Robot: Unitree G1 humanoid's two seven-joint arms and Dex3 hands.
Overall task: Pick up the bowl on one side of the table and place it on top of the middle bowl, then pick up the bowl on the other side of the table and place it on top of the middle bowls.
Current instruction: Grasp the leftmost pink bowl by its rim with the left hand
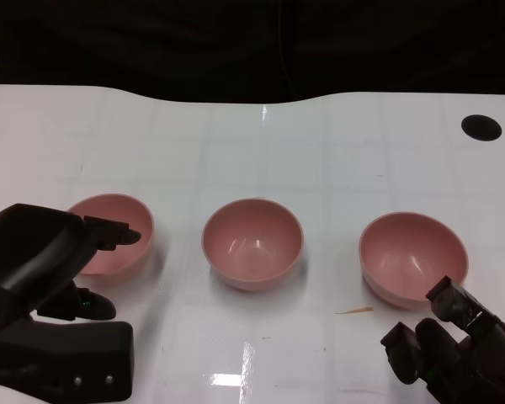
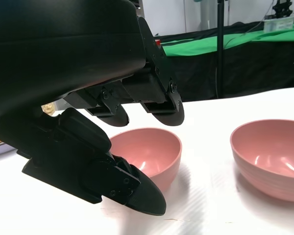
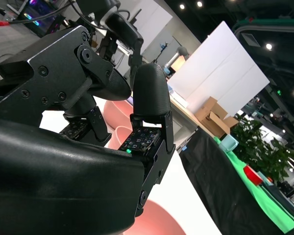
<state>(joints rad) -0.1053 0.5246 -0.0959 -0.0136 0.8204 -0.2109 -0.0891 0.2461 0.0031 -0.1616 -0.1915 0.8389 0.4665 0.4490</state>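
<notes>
Three pink bowls stand in a row on the white table (image 1: 261, 143): the left bowl (image 1: 114, 229), the middle bowl (image 1: 252, 242) and the right bowl (image 1: 413, 257). My left hand (image 1: 55, 282) is at the left bowl's near side, one finger reaching over its rim. In the left wrist view the left bowl (image 2: 149, 152) sits in the gap between the spread fingers (image 2: 164, 105) and thumb, ungripped, with the middle bowl (image 2: 272, 156) beyond. My right hand (image 1: 459, 349) hovers just short of the right bowl's near rim, holding nothing. The right wrist view shows its fingers (image 3: 149, 98) raised apart, with pink bowl (image 3: 157, 220) below.
A black round hole (image 1: 481, 127) lies at the table's far right, and another shows at the far left edge. A thin tan sliver (image 1: 353, 311) lies in front of the right bowl. The table's far edge curves against a dark backdrop.
</notes>
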